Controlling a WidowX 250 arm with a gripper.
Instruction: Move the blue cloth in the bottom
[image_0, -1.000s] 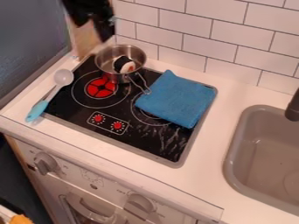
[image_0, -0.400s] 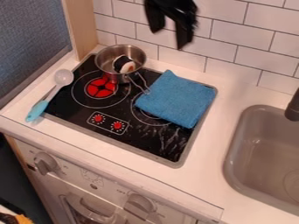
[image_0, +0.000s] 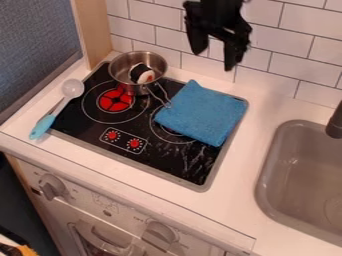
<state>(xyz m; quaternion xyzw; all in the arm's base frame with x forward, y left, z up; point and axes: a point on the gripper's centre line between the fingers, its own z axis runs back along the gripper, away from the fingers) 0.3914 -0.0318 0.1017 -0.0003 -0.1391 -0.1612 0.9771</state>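
Observation:
The black gripper (image_0: 214, 61) hangs from the top edge, right of centre, above the cloth and in front of the tiled wall. It is open, its two fingers spread with nothing between them. Below it, the folded blue cloth (image_0: 202, 113) lies flat over the back right part of the black stove top (image_0: 160, 154), covering much of the right burner. One corner of the cloth points toward the wall. Gripper and cloth are apart.
A metal pot (image_0: 138, 75) holding a small black and white item stands at the stove's back left, its handle reaching near the cloth. A blue-handled spoon (image_0: 56, 110) lies along the left edge. The grey sink (image_0: 267, 172) is at right.
From the upper left, the gripper has moved right across the top, then a little further right and lower, until above the cloth. The cloth has not moved.

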